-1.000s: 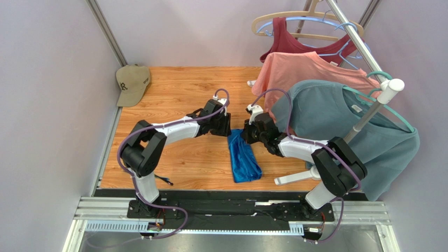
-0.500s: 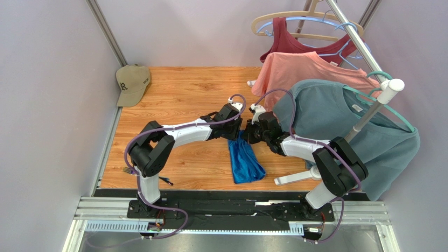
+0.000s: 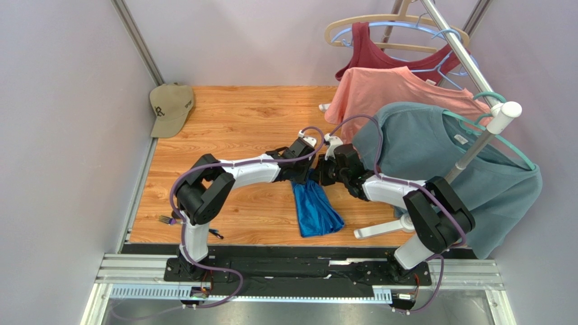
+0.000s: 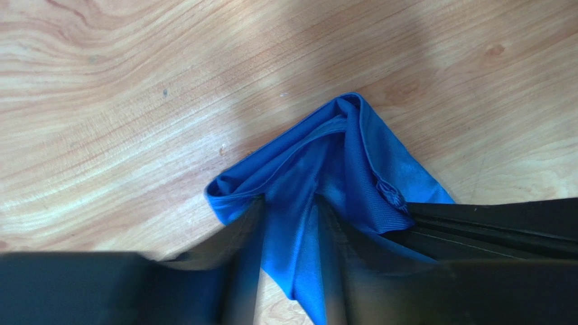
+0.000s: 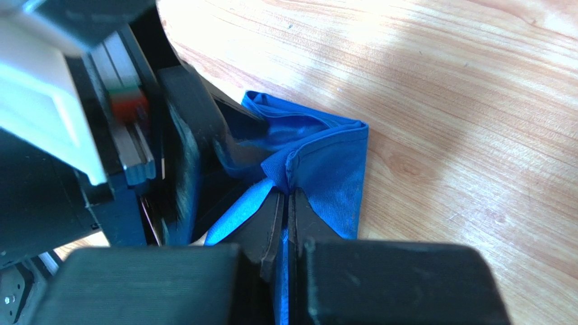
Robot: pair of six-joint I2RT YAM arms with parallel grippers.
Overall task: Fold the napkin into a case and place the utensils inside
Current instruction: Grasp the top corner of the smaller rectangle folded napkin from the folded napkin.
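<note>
Royal-blue cloth, the napkin (image 3: 313, 208), lies in the middle of the wooden table (image 3: 230, 115), folded into a narrow strip with its far end bunched between the arms. The right gripper (image 5: 286, 196) pinches that end tight. The left gripper (image 4: 290, 206) stands about a quarter open astride a fold. The case looks unfinished and the utensils (image 3: 214, 233) are not yet inside. There is one napkin, and two thin dark pieces show at the near left.

A tan cap (image 3: 171, 107) in the wooden table's (image 3: 237, 115) far-left corner; maroon top (image 3: 370, 54), salmon shirt (image 3: 387, 91) and teal-grey T-shirt (image 3: 434, 156) on a rail (image 3: 468, 68) to the right.
</note>
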